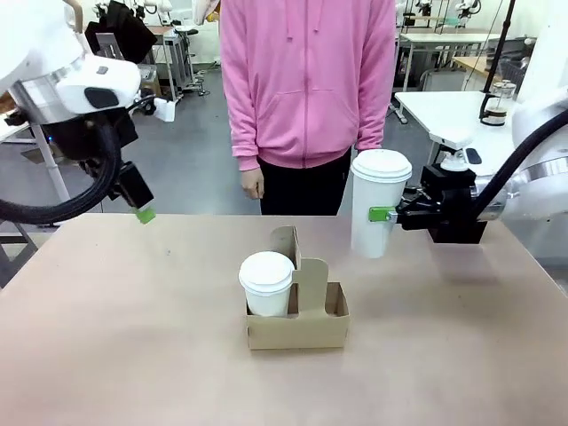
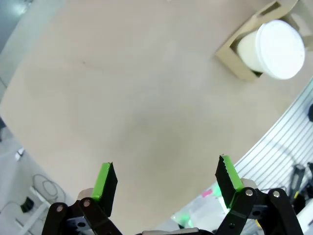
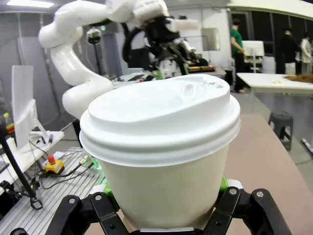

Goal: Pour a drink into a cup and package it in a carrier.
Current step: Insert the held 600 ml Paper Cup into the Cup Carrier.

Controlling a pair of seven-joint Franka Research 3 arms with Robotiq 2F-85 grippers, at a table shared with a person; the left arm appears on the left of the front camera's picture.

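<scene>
The plain white tapered paper cup with a white plastic lid (image 1: 377, 191) hangs upright above the beige table (image 1: 106, 337), clamped at its side by my right pincer (image 1: 383, 214). Below and to its left sits the brown cardboard carrier (image 1: 297, 330) — a second lidded white cup (image 1: 266, 282) fills one slot, and the nearer slot (image 1: 335, 300) looks free. I judge this the packaging step: centre over that slot, then lower straight. My left pincer (image 2: 166, 183) hovers spread and empty.

My tally of what's on screen, kind by kind.
I count two white lidded cups, the first cup (image 1: 266, 282) and the second cup (image 1: 380, 209); one brown carrier (image 1: 297, 330) with two square slots; two grippers, the left gripper (image 2: 166, 178) and the right gripper (image 1: 383, 214); several people (image 1: 306, 80); one table (image 1: 106, 337).
</scene>
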